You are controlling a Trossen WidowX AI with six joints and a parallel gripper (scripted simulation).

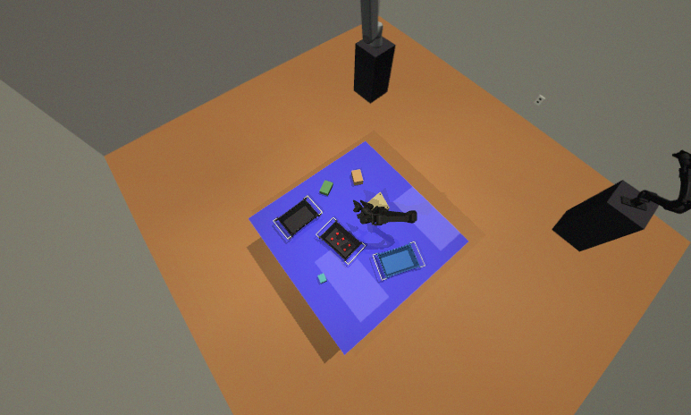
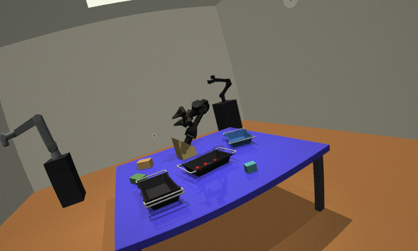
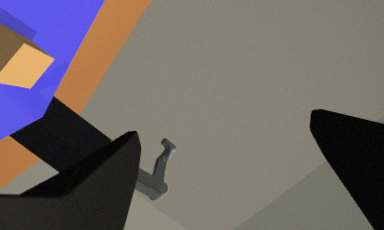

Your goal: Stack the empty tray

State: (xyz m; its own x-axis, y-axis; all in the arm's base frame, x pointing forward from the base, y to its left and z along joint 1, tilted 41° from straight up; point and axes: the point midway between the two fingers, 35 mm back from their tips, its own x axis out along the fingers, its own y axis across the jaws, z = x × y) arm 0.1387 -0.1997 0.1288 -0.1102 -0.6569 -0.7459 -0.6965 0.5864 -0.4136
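The loaded tray is black, holds small red blocks and stands mid-table. Its wire bars are swung out over both ends. The empty black tray lies to its left, apart from it. My gripper is open and empty. It hangs high above the table behind the loaded tray and points out toward the wall. In the wrist view neither tray shows between the fingers.
A blue tray stands right of the loaded one. An orange block, a green block, a teal block and a tan wedge lie on the blue table.
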